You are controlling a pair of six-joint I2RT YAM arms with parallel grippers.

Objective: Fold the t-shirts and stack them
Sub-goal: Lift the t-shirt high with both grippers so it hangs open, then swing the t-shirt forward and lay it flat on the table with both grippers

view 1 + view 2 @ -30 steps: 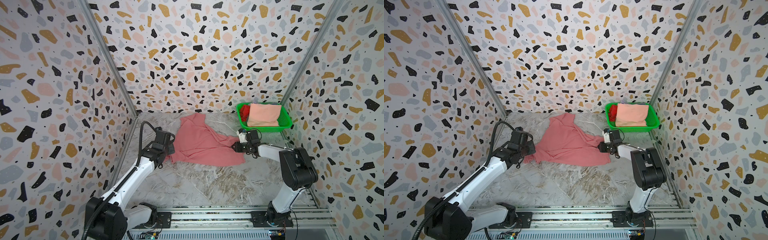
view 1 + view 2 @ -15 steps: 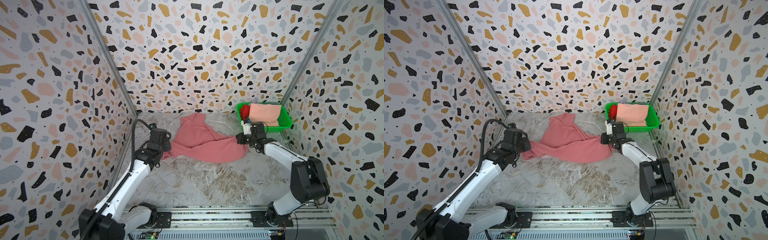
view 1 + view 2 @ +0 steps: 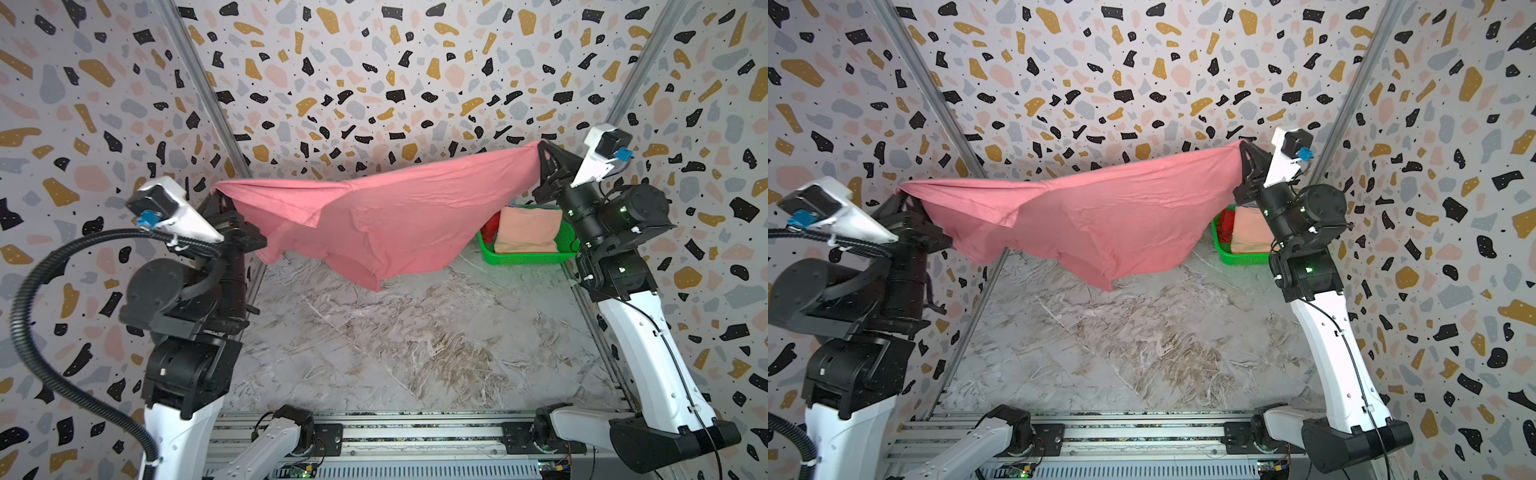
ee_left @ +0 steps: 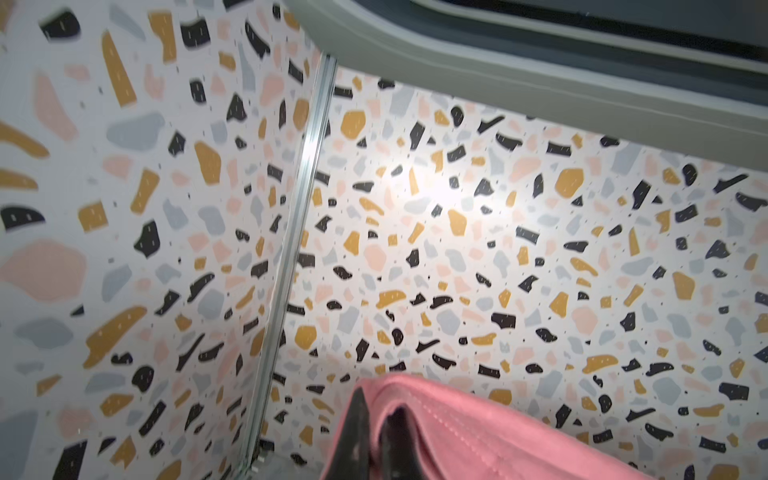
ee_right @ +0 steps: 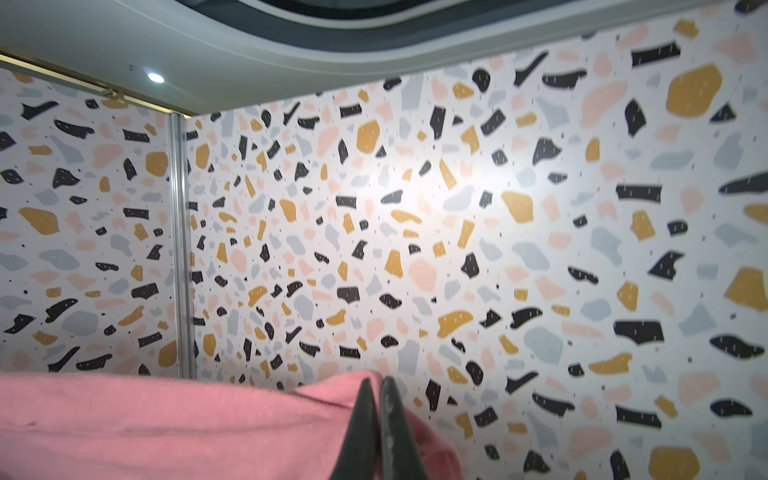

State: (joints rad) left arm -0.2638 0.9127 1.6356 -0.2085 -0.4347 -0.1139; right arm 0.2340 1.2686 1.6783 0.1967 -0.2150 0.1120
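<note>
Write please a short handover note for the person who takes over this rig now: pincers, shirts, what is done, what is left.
Left pincer: shut on one end of the dusty pink t-shirt.
Right pincer: shut on its other end.
The shirt hangs spread between them over the marble table, unfolded.
Peach t-shirt and red t-shirt lie in the green basket, far right.
Done: pink shirt gripped and raised. Left: lay flat, fold, stack all three.
</note>
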